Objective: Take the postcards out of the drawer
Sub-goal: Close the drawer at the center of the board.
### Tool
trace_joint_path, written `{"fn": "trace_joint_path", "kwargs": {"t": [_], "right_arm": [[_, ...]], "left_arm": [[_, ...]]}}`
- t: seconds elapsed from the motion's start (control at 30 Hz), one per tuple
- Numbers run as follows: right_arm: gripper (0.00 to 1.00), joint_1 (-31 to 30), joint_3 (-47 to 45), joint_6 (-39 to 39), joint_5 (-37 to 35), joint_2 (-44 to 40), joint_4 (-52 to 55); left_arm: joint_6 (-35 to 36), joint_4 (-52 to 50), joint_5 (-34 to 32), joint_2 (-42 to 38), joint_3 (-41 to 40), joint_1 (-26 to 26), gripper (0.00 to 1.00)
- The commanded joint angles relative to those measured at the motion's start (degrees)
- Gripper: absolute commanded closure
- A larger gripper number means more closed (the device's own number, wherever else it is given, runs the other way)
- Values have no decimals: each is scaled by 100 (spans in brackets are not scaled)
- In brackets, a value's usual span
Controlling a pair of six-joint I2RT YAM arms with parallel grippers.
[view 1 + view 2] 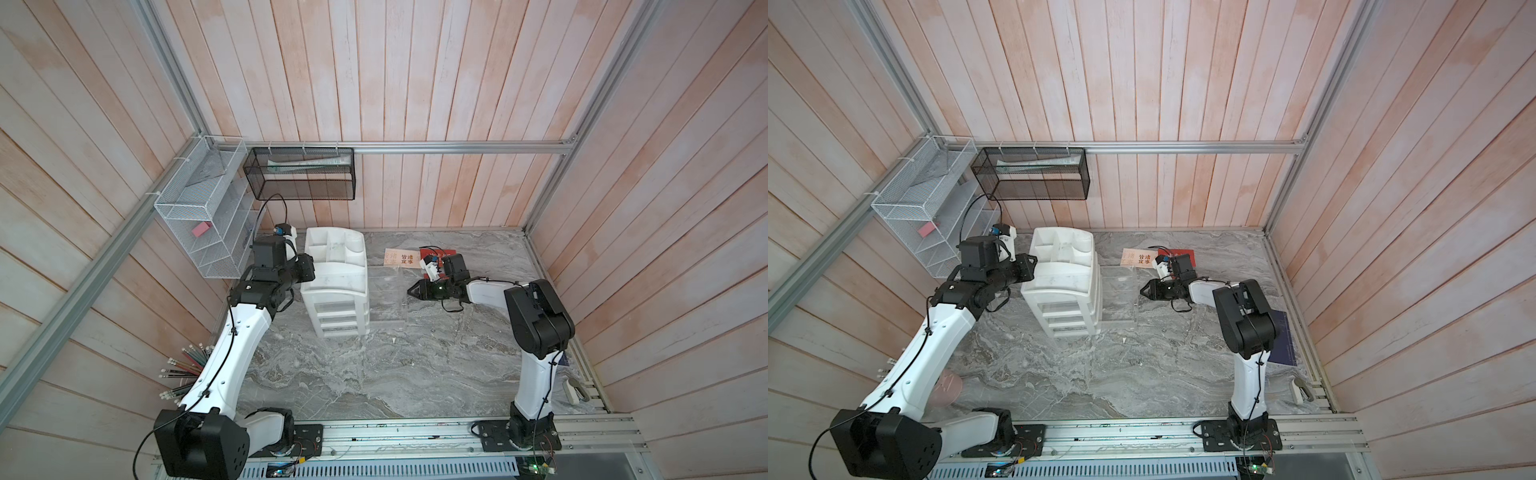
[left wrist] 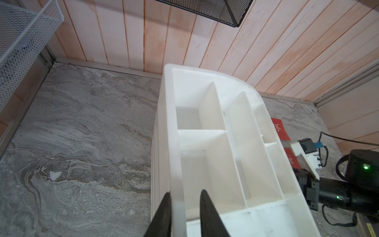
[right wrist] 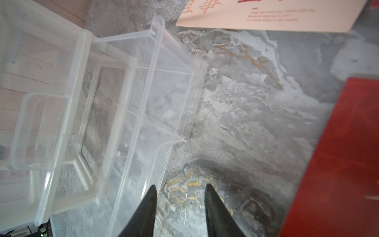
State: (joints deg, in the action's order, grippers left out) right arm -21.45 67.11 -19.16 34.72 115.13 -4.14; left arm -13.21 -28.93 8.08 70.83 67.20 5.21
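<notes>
A clear empty drawer (image 1: 386, 295) (image 3: 155, 102) stands pulled out to the right of the white drawer unit (image 1: 336, 282) (image 1: 1063, 282). The postcards lie on the marble behind it. A beige one (image 1: 401, 258) (image 3: 266, 16) is next to a red one (image 1: 436, 252) (image 3: 338, 164) that my right wrist partly hides. The left wrist view shows two red cards (image 2: 280, 129) (image 2: 292, 161). My right gripper (image 1: 409, 291) (image 3: 180, 189) is open, low at the drawer's front, with only marble between its fingers. My left gripper (image 2: 185, 191) straddles the unit's top side wall (image 2: 174, 143). One finger touches the wall; the other stands apart from it.
A white wire basket (image 1: 195, 208) holding a pink eraser (image 1: 200, 228) and a black mesh basket (image 1: 303, 174) hang on the back-left walls. Pencils (image 1: 187, 370) stand at the left arm. A navy booklet (image 1: 1283, 340) and a white stapler (image 1: 1302, 390) lie at the right edge.
</notes>
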Motion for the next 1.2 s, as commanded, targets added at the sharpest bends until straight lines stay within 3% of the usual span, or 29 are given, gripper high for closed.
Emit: {"fn": "trace_joint_path", "kwargs": {"t": [0.0, 1.17], "right_arm": [[61, -94, 220, -103, 160, 175, -186], [61, -1187, 1536, -298, 385, 1102, -8]], "left_arm": [[-65, 85, 262, 55, 60, -20, 74], [-110, 229, 493, 19, -186, -20, 79]]}}
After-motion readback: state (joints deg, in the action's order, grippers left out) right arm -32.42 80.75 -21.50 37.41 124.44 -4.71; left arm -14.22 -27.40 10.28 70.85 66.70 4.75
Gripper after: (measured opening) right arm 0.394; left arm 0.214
